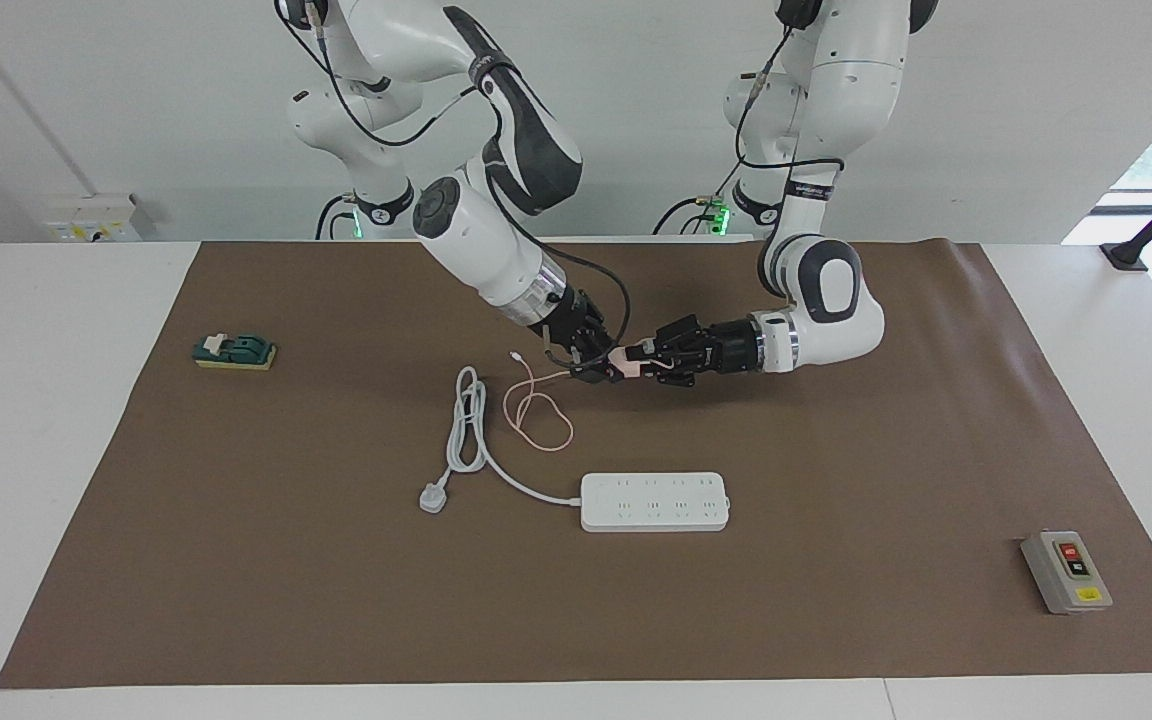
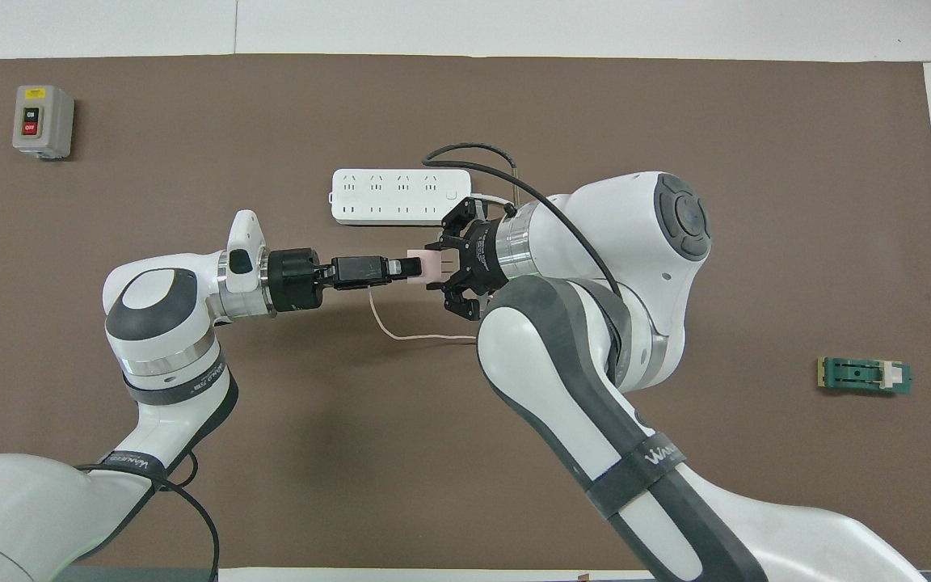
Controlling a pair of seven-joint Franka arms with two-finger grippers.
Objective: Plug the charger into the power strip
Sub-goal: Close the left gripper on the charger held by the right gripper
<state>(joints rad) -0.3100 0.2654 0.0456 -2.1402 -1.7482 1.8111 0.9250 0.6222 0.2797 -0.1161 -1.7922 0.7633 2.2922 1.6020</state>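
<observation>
Together, in the facing view, the left gripper (image 1: pixel 638 361) and right gripper (image 1: pixel 604 369) both pinched one pale-pink cube charger (image 1: pixel 626 362) above the mat; its thin pink cable looped down, nearer the robots than the single white power strip (image 1: pixel 655 501). Overhead, the right arm hid part of that cable, though the strip's two socket rows (image 2: pixel 398 196) showed.
</observation>
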